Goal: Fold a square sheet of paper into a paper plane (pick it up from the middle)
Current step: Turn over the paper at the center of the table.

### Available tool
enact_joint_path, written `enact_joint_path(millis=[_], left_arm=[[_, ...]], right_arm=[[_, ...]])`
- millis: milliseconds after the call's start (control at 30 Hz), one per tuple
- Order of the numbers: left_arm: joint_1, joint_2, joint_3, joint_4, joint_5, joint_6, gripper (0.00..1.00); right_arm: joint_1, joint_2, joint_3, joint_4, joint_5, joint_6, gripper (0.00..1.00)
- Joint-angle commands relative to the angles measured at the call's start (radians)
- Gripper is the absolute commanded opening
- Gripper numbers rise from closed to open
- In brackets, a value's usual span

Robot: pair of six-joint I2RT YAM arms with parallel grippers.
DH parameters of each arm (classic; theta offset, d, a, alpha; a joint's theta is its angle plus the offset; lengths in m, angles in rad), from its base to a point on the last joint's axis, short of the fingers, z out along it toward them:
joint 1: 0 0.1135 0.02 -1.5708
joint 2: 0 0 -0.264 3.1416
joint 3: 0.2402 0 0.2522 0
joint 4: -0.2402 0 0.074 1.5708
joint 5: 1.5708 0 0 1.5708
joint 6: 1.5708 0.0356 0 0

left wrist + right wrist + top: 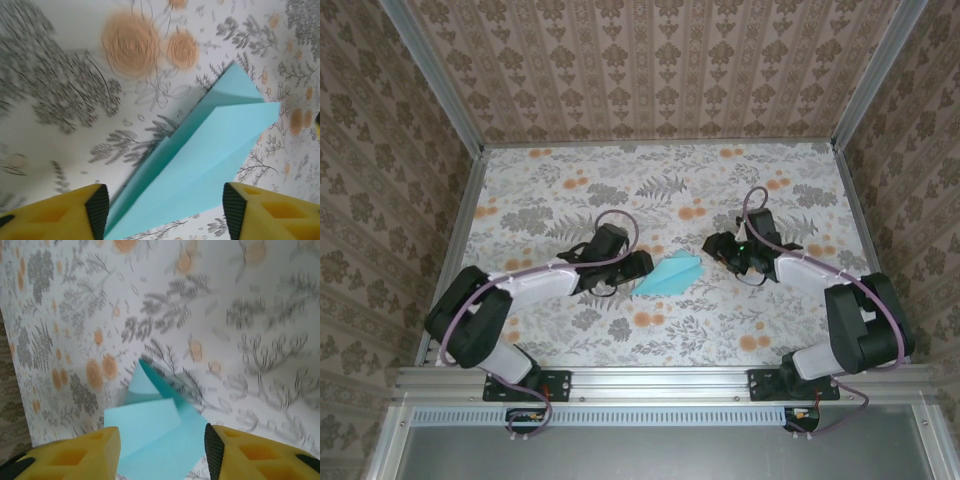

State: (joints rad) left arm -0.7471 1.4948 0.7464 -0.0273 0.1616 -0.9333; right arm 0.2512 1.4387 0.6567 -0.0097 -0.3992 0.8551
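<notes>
On the left, the left arm (535,280) reaches from its base at the near edge across the flowered surface (720,180) toward the middle, lying low over it. The left jaws stand open. In the left wrist view the two yellow fingers with black pads (97,206) sit well apart at the bottom corners. The narrow end of the paper plane (210,150) lies between them on the surface. The left-hand pad is just beside the plane's edge; whether the right-hand pad touches the paper I cannot tell. From there the plane widens away from the camera, with folded layers showing along its length.

In the top view the paper plane (670,275) lies near the middle of the surface, between the two arms. It is a light turquoise dart with its point toward the near left, at the left jaws, and its wide end toward the far right.

On the right, the right arm (800,268) bends in from its base toward the plane's wide end. The right jaws are open too. The right wrist view shows the yellow fingers and black pads (214,450) set apart, with the wide end of the plane (150,435) lying between them, not pinched. That view is slightly blurred.
</notes>
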Motion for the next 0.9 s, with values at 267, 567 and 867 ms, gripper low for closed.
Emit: enact_joint_path(millis=[267, 567, 867], left_arm=[[0.075, -0.295, -0.061, -0.242, -0.236, 0.147, 1.00], [0.165, -0.384, -0.132, -0.269, -0.161, 0.104, 1.00], [0.214, -0.423, -0.154, -0.289, -0.111, 0.099, 1.00]], right_arm=[[0.237, 0.066, -0.058, 0.193, 0.123, 0.282, 0.51], [0.289, 0.159, -0.013, 0.264, 0.171, 0.312, 0.46], [0.320, 0.268, 0.022, 0.414, 0.130, 0.342, 0.37]])
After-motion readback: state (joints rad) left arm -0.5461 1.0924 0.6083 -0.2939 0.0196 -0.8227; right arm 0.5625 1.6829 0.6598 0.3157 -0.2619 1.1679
